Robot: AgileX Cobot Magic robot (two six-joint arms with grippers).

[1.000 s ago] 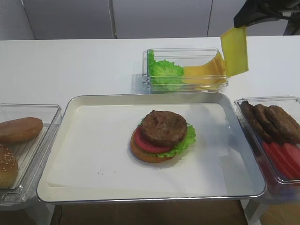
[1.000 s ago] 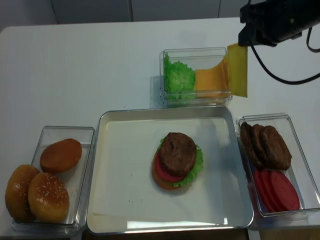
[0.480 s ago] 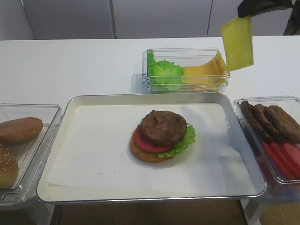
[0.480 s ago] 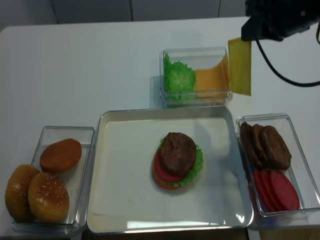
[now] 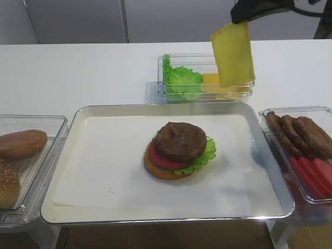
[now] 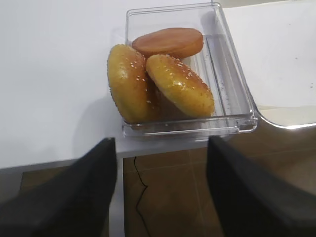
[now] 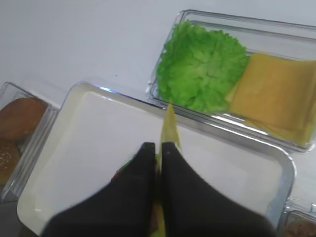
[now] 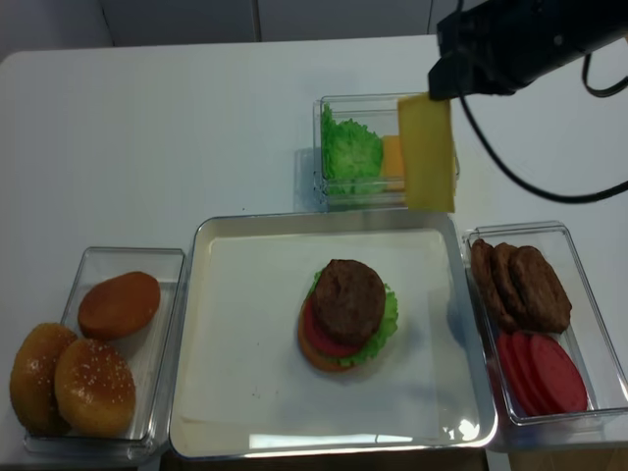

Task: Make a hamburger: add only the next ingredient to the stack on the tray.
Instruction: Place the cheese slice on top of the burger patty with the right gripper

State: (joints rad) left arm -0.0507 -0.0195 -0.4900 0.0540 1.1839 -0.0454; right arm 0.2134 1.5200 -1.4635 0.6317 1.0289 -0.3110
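The right gripper (image 7: 158,148) is pinching the thin, flat, square slice of plain yellow cheese (image 5: 233,54) by its top edge, black jaws pressed together on it, so the slice is hanging edge-down in the air and swinging free of everything beneath. Holding it by one edge is probably leaving the broad face free to drape down once it is lowered. The slice is hanging above the far rim of the large rectangular shiny metal tray lined with white paper (image 5: 78,116), in front of the clear plastic bin of ruffled green lettuce and stacked cheese slices (image 8: 385,147). It is not yet over the small round layered hamburger stack (image 5: 180,150), which is sitting near the tray's middle with its brown patty on top, bare and ready for the cheese. To the right, a clear bin of brown patties and red tomato slices (image 8: 535,319) is standing just beside the tray. The left gripper (image 6: 160,192) is waiting with its dark fingers spread apart and holding nothing, in front of the clear bin of tan bun halves (image 6: 173,74), likely parked there to stay out of the way.
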